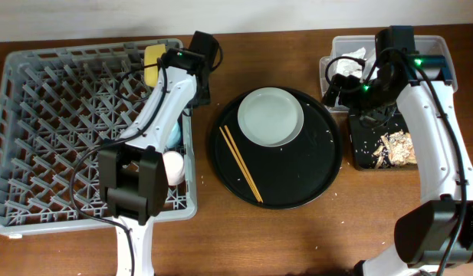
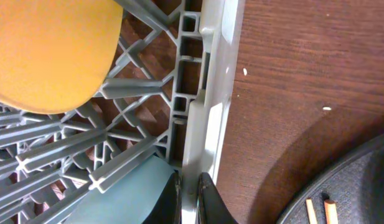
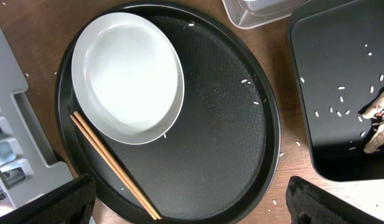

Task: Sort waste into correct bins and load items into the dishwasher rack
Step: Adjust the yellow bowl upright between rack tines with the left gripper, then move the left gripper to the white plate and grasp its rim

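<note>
Your left gripper (image 1: 200, 96) hangs over the right wall of the dishwasher rack (image 1: 37, 115) in the overhead view, with the yellow bowl (image 1: 153, 61) in the rack's far right corner. The right gripper (image 1: 336, 92) sits beside the clear tub (image 1: 336, 42), which holds the napkin (image 1: 347, 63). The chopsticks (image 1: 241, 165) lie side by side on the round black tray (image 1: 320, 176). Their long axis runs diagonally, one end just beside the plate (image 1: 270, 115) and the other toward the tray's near rim. Food scraps (image 1: 395, 147) lie in the shallow black tray (image 1: 362, 149). From the left wrist you see fingers (image 2: 210, 199) close together over the rack wall; you cannot tell whether they pinch it. The blue cup (image 2: 123, 193) is just inside that wall. From the right wrist the fingers (image 3: 55, 202) are spread wide and hold nothing, above the round tray.
</note>
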You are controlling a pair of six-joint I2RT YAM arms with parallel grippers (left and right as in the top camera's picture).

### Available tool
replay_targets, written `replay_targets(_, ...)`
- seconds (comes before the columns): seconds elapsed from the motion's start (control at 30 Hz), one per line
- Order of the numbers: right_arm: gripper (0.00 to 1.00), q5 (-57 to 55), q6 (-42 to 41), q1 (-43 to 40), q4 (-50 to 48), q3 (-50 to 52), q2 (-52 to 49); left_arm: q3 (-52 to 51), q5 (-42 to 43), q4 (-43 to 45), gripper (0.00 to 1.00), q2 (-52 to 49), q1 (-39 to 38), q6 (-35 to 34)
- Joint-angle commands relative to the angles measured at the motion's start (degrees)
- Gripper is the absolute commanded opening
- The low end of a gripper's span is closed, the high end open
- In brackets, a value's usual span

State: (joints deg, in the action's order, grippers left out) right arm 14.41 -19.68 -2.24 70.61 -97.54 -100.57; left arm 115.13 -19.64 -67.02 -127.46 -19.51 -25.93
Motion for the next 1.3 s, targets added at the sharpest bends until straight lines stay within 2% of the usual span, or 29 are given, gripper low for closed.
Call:
replay_targets(0.0,0.98,-0.31,-0.09,0.46,0.02,0.26,-0.2,-1.53,3.82,-3.72,0.01,-0.15,-0.98,-0.5)
replay_targets(0.1,0.98,-0.31,-0.09,0.46,0.02,0.26,-0.2,-1.51,3.78,-3.5,0.02,-0.13,-0.96,-0.07)
replay_targets(0.13,0.98,-0.31,-0.09,0.46,0.02,0.26,-0.2,-0.31,3.82,-3.1,0.54,0.11,-0.9,1.25)
replay_targets(0.17,0.98,-0.31,-0.09,0.46,0.02,0.26,-0.2,2.86,4.2,-3.15,0.67,0.81,-0.92,2.43)
replay_targets(0.2,0.98,-0.31,-0.09,0.46,0.02,0.26,-0.2,6.25,6.29,-3.15,0.68,1.92,-0.98,4.07)
replay_targets(0.3,0.99,-0.31,-0.07,0.46,0.02,0.26,-0.2,12.11,22.27,-2.67,0.7,5.77,-2.25,12.85)
replay_targets(0.37,0.98,-0.31,-0.09,0.46,0.02,0.26,-0.2,12.07,24.85,-2.69,0.73,5.53,-5.46,12.98)
replay_targets(0.5,0.98,-0.31,-0.07,0.46,0.02,0.26,-0.2,11.39,21.53,0.15,0.73,5.16,-11.15,12.48)
replay_targets(0.7,0.99,-0.28,-0.09,0.46,0.02,0.26,-0.2,11.39,21.27,1.64,0.72,-2.93,-11.04,10.12)
replay_targets(0.77,0.98,-0.31,-0.07,0.46,0.02,0.26,-0.2,11.39,14.27,1.49,0.72,-6.75,-10.25,3.41)
replay_targets(0.87,0.98,-0.31,-0.07,0.46,0.02,0.26,-0.2,11.39,14.25,2.12,0.72,-10.58,-9.03,-1.64)
replay_targets(0.97,0.99,-0.31,-0.07,0.46,0.02,0.26,-0.2,11.39,19.98,4.81,0.56,-14.75,-9.11,-1.88)
replay_targets(1.1,0.98,-0.31,-0.07,0.46,0.02,0.26,-0.2,11.39,20.31,5.53,0.45,-16.61,-9.25,-1.86)
replay_targets(1.2,0.98,-0.31,-0.09,0.46,0.02,0.26,-0.2,11.39,20.61,5.55,0.19,-18.1,-9.29,-1.88)
replay_targets(1.27,0.98,-0.31,-0.07,0.46,0.02,0.26,-0.2,11.39,22.05,5.57,0.06,-19.5,-9.35,-1.88)
